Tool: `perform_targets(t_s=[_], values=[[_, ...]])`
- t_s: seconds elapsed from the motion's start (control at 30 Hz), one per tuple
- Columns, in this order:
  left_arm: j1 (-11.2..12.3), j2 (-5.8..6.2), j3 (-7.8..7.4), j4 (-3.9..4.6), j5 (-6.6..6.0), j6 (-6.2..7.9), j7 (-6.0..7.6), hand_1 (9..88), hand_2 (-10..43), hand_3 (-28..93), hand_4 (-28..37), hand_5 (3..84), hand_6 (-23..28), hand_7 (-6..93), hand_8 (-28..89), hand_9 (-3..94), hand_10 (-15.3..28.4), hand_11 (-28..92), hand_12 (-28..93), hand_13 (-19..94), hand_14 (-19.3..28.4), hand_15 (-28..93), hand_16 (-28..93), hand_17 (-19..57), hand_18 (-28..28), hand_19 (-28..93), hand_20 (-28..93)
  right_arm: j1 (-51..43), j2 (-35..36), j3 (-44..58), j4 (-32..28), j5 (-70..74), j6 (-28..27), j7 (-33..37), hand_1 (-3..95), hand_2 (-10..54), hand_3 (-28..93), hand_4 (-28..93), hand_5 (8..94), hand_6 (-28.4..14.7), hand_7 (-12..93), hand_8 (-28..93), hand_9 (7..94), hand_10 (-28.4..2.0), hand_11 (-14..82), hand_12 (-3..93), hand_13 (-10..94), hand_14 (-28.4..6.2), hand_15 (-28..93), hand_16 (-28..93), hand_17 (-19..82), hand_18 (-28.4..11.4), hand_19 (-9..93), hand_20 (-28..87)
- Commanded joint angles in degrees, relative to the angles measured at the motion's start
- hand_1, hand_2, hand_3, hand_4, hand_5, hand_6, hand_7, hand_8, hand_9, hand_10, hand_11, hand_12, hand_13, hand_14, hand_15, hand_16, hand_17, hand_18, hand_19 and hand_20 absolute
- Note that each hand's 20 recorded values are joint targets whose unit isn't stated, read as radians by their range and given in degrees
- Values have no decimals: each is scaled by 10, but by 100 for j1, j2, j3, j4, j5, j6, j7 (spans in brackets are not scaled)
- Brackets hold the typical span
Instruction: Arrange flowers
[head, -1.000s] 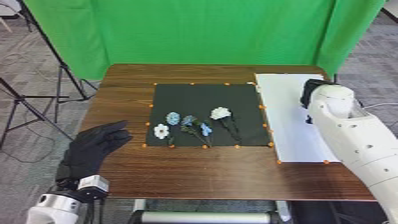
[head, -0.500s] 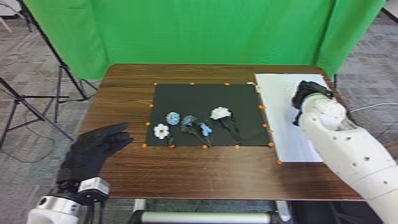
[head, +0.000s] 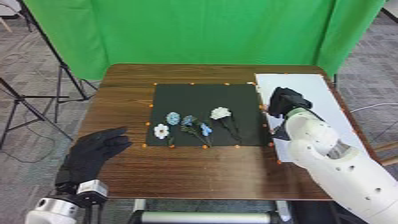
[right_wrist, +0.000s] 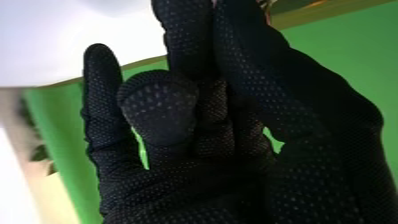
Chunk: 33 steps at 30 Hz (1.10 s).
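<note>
- On the middle of the brown wooden table (head: 178, 175): a black rectangular mat (head: 209, 95)
- Just right of that, towards the table's right edge: a white rectangular sheet (head: 306, 87)
- On the mat, towards its left near corner: a white round-petalled flower (head: 161, 131)
- Behind and slightly right: a pale-blue oval flower (head: 172, 118)
- Farther right, in turn: a grey-blue clustered flower (head: 188, 120), a small light-blue flower (head: 206, 129), a white ruffled flower (head: 220, 113)

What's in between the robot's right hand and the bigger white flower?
In the head view, a bare stretch of black mat and the orange dots along its edge lie between the right hand and the flower.
</note>
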Motion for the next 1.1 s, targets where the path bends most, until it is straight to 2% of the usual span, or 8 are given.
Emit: perform_targets(t_s=[0.03,0.33,0.53,0.67,0.83,0.9,1.0,1.1], values=[[20,-104,10,-11,58,-45,-130,297,47,796,-159,534,164,147,-89,439,230,435,109,301,276,638,-136,-92,208,595,139,-377,-22,-239,-341,-37,110,-234,550,-95,778,-283,787,8,319,8,916,-51,173,388,789,-44,730,217,247,-177,788,59],[54,-75,3,-18,45,-34,-161,297,47,795,-158,534,164,146,-89,440,229,435,109,301,276,638,-136,-91,208,595,140,-750,7,-296,-581,-13,16,-215,548,-95,780,-283,785,8,318,12,914,-54,171,387,789,-46,726,216,244,-178,792,49],[10,-177,-4,-14,117,-84,-261,298,47,794,-158,534,164,146,-88,440,230,435,109,301,276,638,-136,-91,208,595,140,-837,53,-362,-814,-61,86,-231,547,-95,780,-283,784,8,319,14,913,-53,172,387,789,-48,724,216,243,-179,794,44],[8,-136,17,-19,79,-49,-218,298,47,794,-159,535,165,145,-88,440,230,435,109,301,277,638,-136,-91,207,594,140,-876,60,-310,-938,22,-55,-114,533,-95,786,-283,775,3,317,13,904,-58,171,388,782,-56,722,216,235,-184,796,40],[16,-126,10,-12,64,-35,-236,298,47,794,-158,535,165,144,-88,440,230,435,110,302,276,638,-136,-91,207,594,141,-1226,159,50,-1384,154,-622,-32,481,-95,802,-283,714,-40,286,12,803,-102,233,345,699,-105,762,200,175,-210,788,22],[102,-69,-3,-35,13,16,-161,299,47,794,-159,535,165,144,-88,440,230,435,110,302,277,638,-136,-91,207,594,141,-1263,229,24,-1454,41,-519,-45,453,-95,824,-282,687,-52,259,5,744,-129,289,294,665,-125,771,190,155,-220,783,21],[101,-131,-7,-41,60,-16,-215,298,47,794,-158,535,165,144,-88,441,229,435,110,302,276,638,-136,-91,208,594,141,-1282,235,82,-1470,71,-366,29,400,-92,862,-275,652,-66,240,-108,662,-175,379,205,617,-148,779,176,126,-235,776,25],[90,-115,35,-40,60,25,-163,298,47,794,-158,535,165,144,-88,441,230,434,110,302,277,637,-136,-91,208,594,141,-1296,245,196,-1474,107,-345,60,373,-87,870,-274,609,-89,218,-126,605,-203,385,183,580,-164,782,166,111,-243,777,28]])
